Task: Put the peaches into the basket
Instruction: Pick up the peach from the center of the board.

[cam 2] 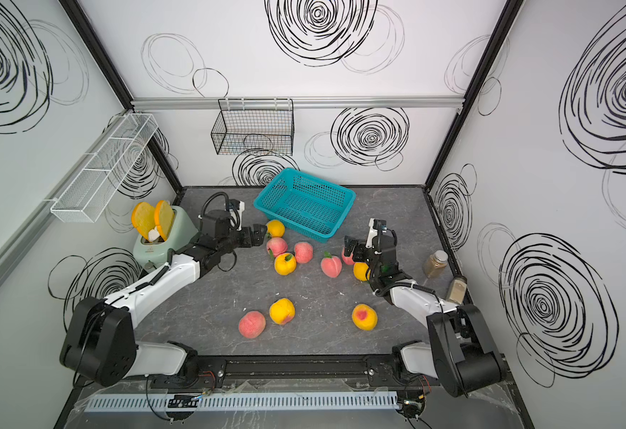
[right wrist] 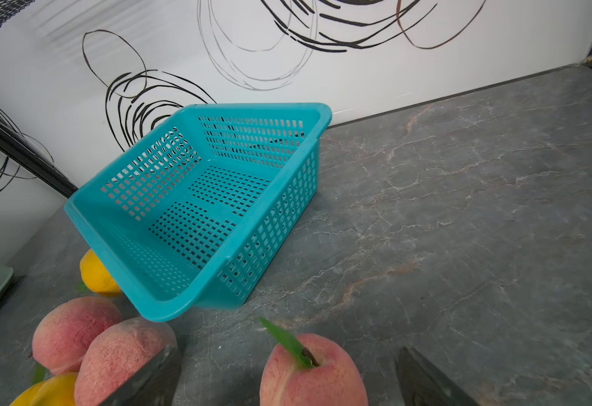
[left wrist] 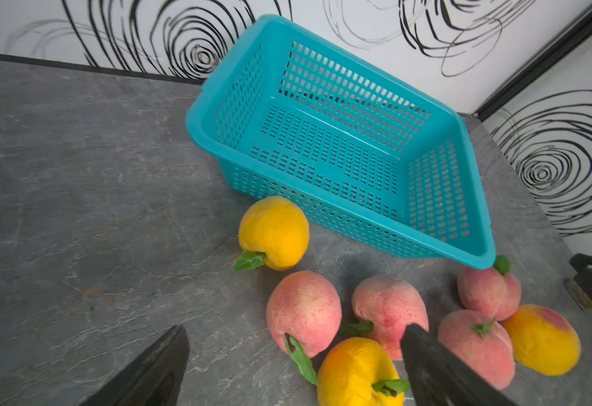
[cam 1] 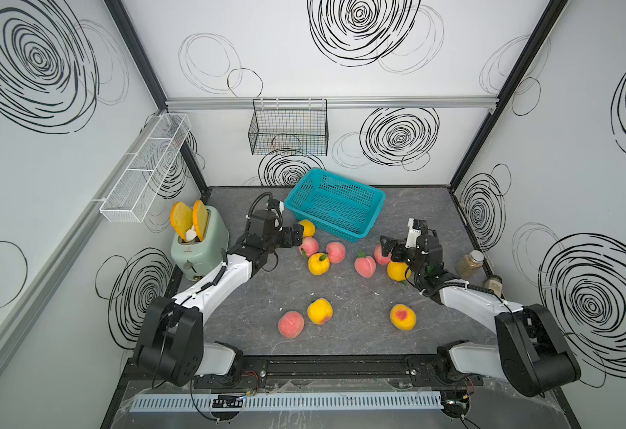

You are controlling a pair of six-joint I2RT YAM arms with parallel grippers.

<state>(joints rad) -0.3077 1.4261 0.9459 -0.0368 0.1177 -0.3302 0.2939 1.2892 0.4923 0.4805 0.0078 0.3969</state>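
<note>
Basket (cam 1: 326,223): turquoise throughout, sides and bottom a lattice of small holes.
Peaches (cam 1: 291,324): some fuzzy pink, others yellow-orange; one yellow peach (cam 1: 402,317) shows a red blush; leaves green.
Table (cam 1: 359,334): dark grey stone look, with pale and rusty veins.
Walls (cam 1: 359,85): white, scrawled with black swirls.
Toaster (cam 1: 200,249): pale mint green.
Toast (cam 1: 182,219): yellow, orange rim.
Wire basket (cam 1: 289,130): black grid.
Rack (cam 1: 144,171): white mesh.
Arms (cam 1: 229,271): white shells, black joints.
</note>
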